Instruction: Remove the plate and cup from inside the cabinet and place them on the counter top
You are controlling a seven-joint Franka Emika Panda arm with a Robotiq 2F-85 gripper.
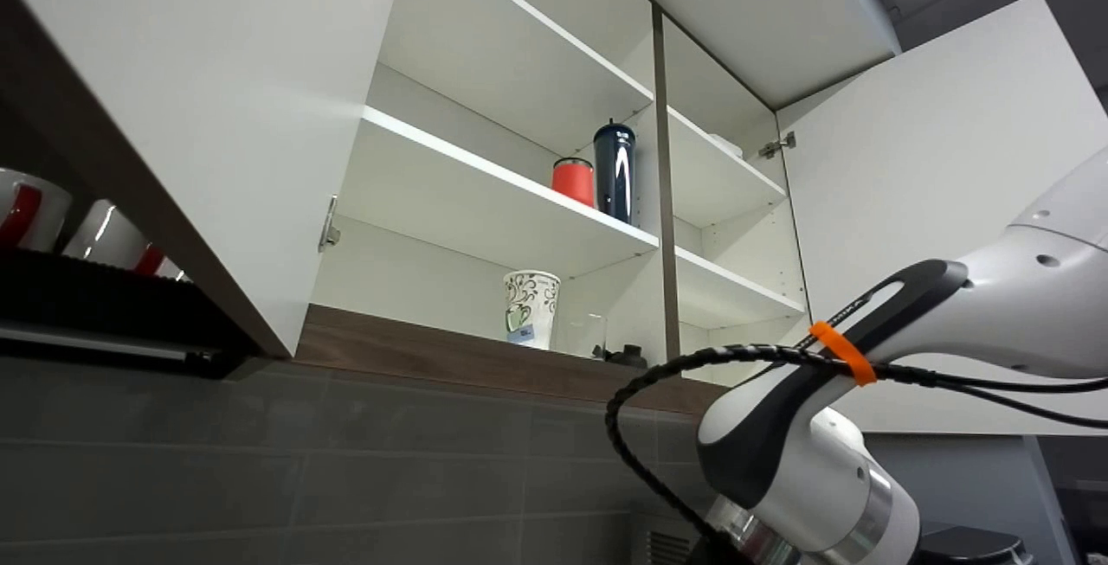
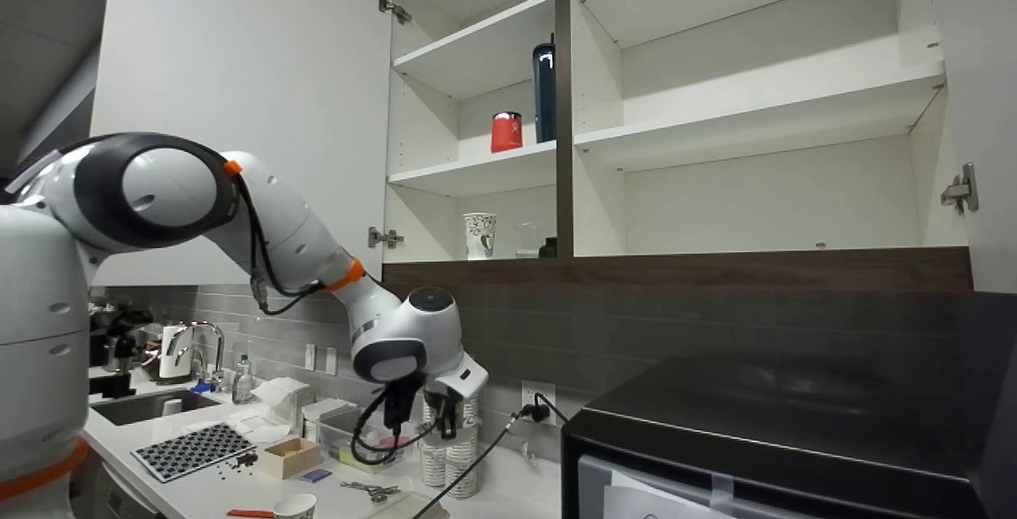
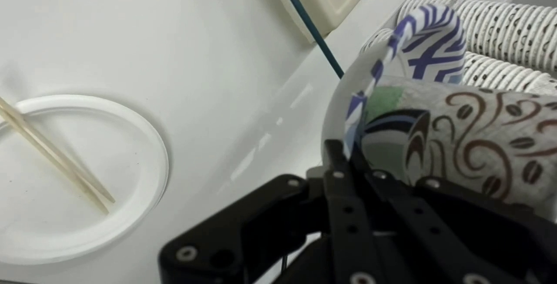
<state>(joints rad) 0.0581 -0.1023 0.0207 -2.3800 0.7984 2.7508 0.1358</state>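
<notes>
The cup (image 1: pixel 531 310) stands upright on the lowest level of the open cabinet (image 1: pixel 407 336); it shows in both exterior views (image 2: pixel 480 234). No dish shows in the cabinet (image 2: pixel 755 271). My gripper (image 3: pixel 346 151) is low over the counter, fingertips together on the rim of a white dish with a dark purple pattern, apparently the plate (image 3: pixel 435 53). The dish is tilted on edge and partly hidden by the fingers. In an exterior view my gripper (image 2: pixel 448 424) points down at cup stacks; the dish cannot be made out there.
Stacked paper cups (image 3: pixel 509 31) and a nearer swirl-patterned cup (image 3: pixel 487 145) crowd the gripper. A white paper plate (image 3: pixel 130 158) with chopsticks lies on the counter. A black appliance (image 2: pixel 763 424) stands beside. The cabinet also holds a red tumbler (image 1: pixel 573 184) and dark bottle (image 1: pixel 615 171).
</notes>
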